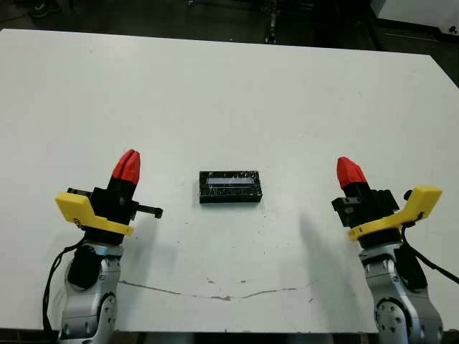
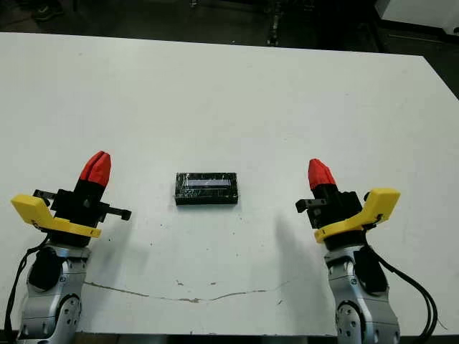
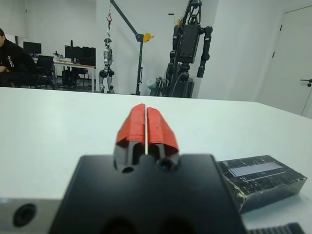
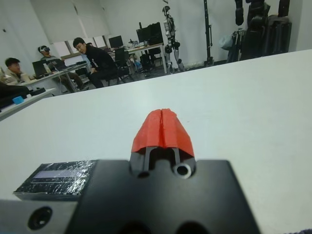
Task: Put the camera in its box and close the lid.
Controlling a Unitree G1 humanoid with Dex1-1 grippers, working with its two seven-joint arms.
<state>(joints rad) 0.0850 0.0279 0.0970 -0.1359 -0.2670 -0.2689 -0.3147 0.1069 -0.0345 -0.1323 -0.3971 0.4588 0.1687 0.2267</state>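
The speckled black lid (image 1: 229,183) with its pale strip lies flat and square on the box (image 1: 230,198) in the middle of the table; only the box's black side shows. The camera is out of view. My left gripper (image 1: 127,166) stands to the left of the box, red fingertips pressed together, holding nothing. At a similar distance to the right, my right gripper (image 1: 350,172) is also shut and empty. The left wrist view shows the lid (image 3: 256,170) beside the shut left gripper (image 3: 146,124); the right wrist view shows the lid (image 4: 56,174) beside the shut right gripper (image 4: 162,127).
The white table (image 1: 229,100) has a thin dark crack line (image 1: 215,294) near its front edge. Beyond the table's far edge are robot stands (image 3: 187,48), desks, and seated people (image 4: 95,61).
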